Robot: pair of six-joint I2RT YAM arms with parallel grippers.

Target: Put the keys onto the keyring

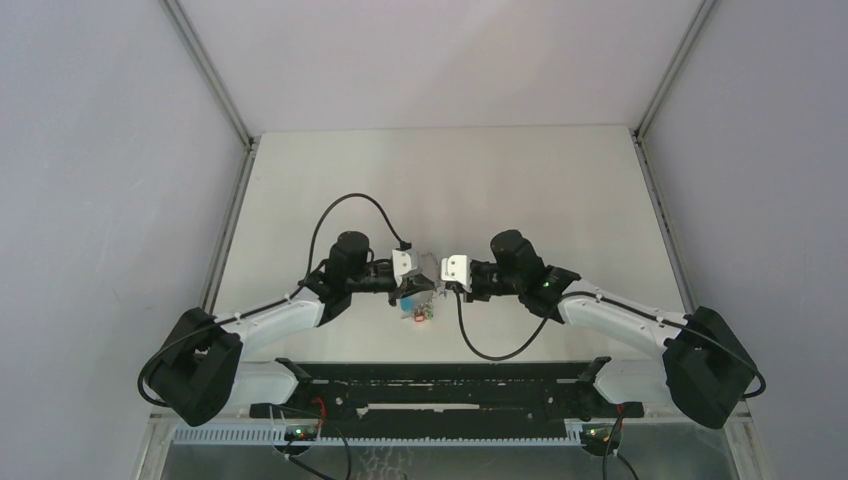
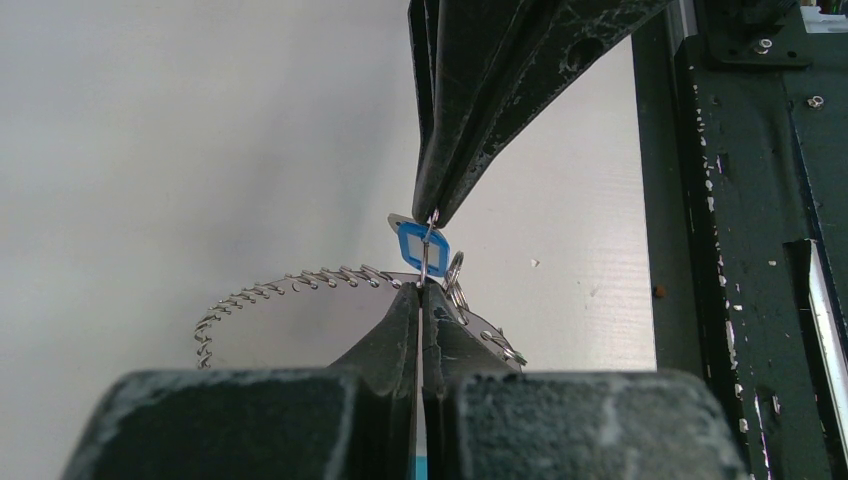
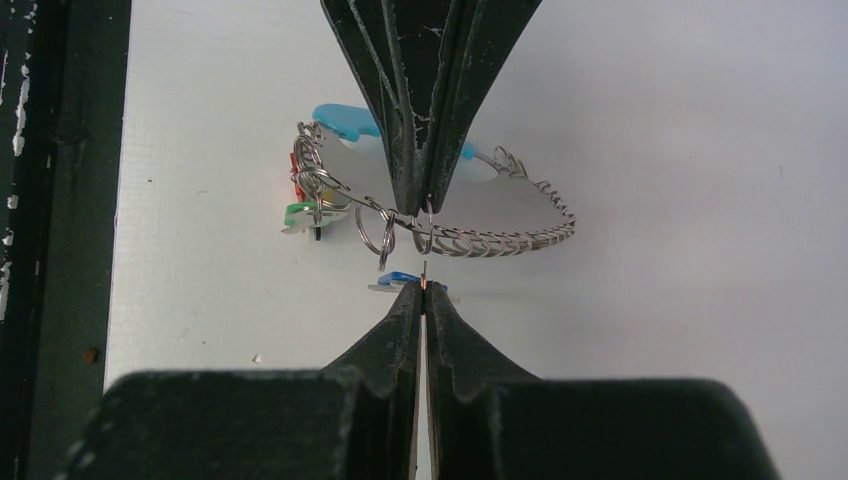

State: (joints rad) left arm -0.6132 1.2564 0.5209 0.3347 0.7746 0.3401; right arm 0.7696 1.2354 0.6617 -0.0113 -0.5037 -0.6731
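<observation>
The keyring (image 3: 500,243) is a wide wire loop strung with small silver rings, cyan, green and red bits; it hangs above the table. My left gripper (image 2: 422,288) is shut on its wire, its tips showing from above in the right wrist view (image 3: 420,208). A tiny blue-headed key (image 2: 410,243) hangs right at the wire, between the two grippers' tips. My right gripper (image 3: 424,287) is shut on the thin ring at this key's (image 3: 400,280) head. From overhead both grippers (image 1: 418,288) (image 1: 441,282) meet tip to tip, the keyring (image 1: 420,312) dangling below.
A black metal rail (image 1: 440,392) runs along the table's near edge, off to the side of the keyring (image 2: 300,280) in the wrist views (image 2: 760,250) (image 3: 60,200). White walls enclose the table on the left, right and far sides.
</observation>
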